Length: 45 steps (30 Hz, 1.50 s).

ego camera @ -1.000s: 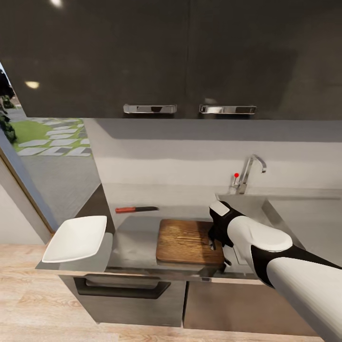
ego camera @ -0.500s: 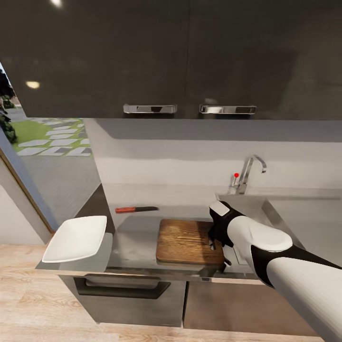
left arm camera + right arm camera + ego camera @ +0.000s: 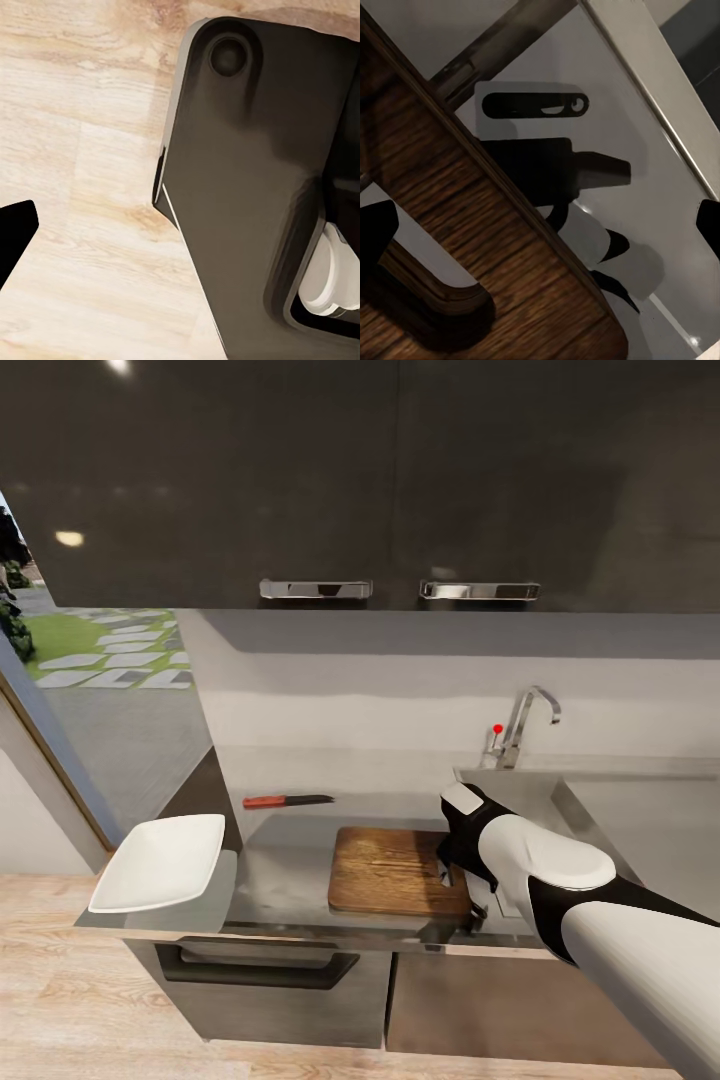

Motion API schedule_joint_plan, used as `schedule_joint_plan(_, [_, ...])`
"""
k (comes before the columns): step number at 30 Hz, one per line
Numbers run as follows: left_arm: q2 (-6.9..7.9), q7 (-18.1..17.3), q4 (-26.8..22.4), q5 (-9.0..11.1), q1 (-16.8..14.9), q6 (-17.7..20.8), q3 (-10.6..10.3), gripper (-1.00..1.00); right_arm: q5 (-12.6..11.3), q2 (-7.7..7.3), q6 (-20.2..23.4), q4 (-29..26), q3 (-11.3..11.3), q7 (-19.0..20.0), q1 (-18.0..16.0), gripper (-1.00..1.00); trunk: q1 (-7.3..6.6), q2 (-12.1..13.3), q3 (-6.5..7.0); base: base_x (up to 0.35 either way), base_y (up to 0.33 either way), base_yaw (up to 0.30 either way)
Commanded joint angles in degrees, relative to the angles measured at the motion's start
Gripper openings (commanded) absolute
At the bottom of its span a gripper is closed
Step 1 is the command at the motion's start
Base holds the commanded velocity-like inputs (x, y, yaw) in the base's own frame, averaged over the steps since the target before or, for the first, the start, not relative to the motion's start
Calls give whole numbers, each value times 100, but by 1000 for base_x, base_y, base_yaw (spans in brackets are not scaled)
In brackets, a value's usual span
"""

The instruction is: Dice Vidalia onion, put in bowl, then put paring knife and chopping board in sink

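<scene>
The dark brown chopping board (image 3: 395, 870) lies on the grey countertop (image 3: 285, 870) near its front edge. My right gripper (image 3: 455, 875) is at the board's right edge, next to the sink (image 3: 535, 790). In the right wrist view the gripper (image 3: 540, 232) is open, its fingertips (image 3: 376, 234) wide apart with the board's edge (image 3: 502, 225) between them. The paring knife (image 3: 288, 800) lies behind the board to the left. At the counter's left end sits the white bowl (image 3: 160, 860). The Vidalia onion is hidden. One left fingertip (image 3: 15, 232) hangs over the floor.
A chrome faucet (image 3: 527, 722) with a red knob stands behind the sink. Dark wall cabinets (image 3: 400, 480) with bar handles hang above. A dark drawer front (image 3: 260, 965) sits under the counter. My own dark base (image 3: 247, 187) stands on the pale wooden floor (image 3: 82, 112).
The chopping board has shifted slightly toward the counter's front edge. My right arm has hardly moved.
</scene>
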Motion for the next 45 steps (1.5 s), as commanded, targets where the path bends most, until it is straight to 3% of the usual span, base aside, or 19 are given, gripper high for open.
schedule_joint_plan(1, [0, -7, 10, 11, -4, -30, 12, 100, 54, 6, 43, -15, -48, -5, -5, 100, 4, -11, -11, 0, 0, 0])
schedule_joint_plan(38, [-16, 2, 10, 11, -4, -18, 12, 100, 54, 54, 34, -39, -58, 36, -59, 100, 4, -11, -11, 0, 0, 0])
schedule_joint_plan(45, [-17, 2, 11, 11, -4, -18, 12, 100, 165, 52, 29, -41, -2, -22, -115, 100, 4, -11, -11, 0, 0, 0])
